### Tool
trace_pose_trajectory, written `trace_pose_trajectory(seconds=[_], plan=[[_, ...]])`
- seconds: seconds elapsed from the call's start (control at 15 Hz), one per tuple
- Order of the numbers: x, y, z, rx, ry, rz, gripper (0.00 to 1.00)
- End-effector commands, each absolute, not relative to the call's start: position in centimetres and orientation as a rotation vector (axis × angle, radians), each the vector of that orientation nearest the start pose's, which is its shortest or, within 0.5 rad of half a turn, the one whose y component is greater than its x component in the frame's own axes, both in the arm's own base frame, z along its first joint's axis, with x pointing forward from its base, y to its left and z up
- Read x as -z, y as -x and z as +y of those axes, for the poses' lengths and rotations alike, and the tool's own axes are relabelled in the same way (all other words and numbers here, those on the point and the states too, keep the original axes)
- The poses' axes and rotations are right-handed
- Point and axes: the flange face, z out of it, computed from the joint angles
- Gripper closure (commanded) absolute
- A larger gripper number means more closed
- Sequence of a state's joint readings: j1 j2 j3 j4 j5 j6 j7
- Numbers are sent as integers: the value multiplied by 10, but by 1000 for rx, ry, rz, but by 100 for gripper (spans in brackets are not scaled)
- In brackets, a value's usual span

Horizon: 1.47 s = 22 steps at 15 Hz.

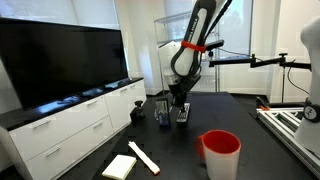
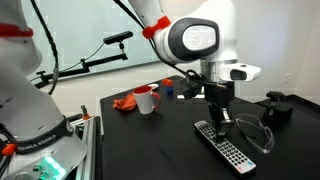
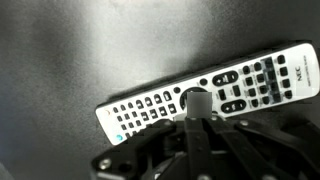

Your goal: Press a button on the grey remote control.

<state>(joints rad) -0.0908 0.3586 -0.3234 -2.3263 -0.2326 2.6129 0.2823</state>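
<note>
In an exterior view, a red-and-white mug [image 2: 147, 100] stands on the dark counter [image 2: 160, 140], well to the left of the grey remote control [image 2: 230, 150]. The remote lies flat on the counter, running at a slant toward the front edge. The gripper [image 2: 218, 121] points straight down over the remote with its jaws pressed together. In the wrist view its tip meets the button face. Clear safety glasses [image 2: 258, 132] lie just right of the remote.

End effector [image 3: 196, 100] tip hides part of grey remote control [image 3: 150, 108]
</note>
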Motion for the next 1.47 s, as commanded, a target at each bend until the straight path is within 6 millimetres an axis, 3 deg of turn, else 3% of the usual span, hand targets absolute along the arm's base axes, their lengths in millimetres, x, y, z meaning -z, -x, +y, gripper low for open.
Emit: trace_pose_trajectory(seconds=[0.0,0.6,1.07,1.4], plan=[[-154,-470,-208,-205,3296,819,100],[-152,-472,-205,-237,3326,831,100],[-197,-459,-206,-103,3294,803,100],[-205,-444,-207,-75,3300,779,100]])
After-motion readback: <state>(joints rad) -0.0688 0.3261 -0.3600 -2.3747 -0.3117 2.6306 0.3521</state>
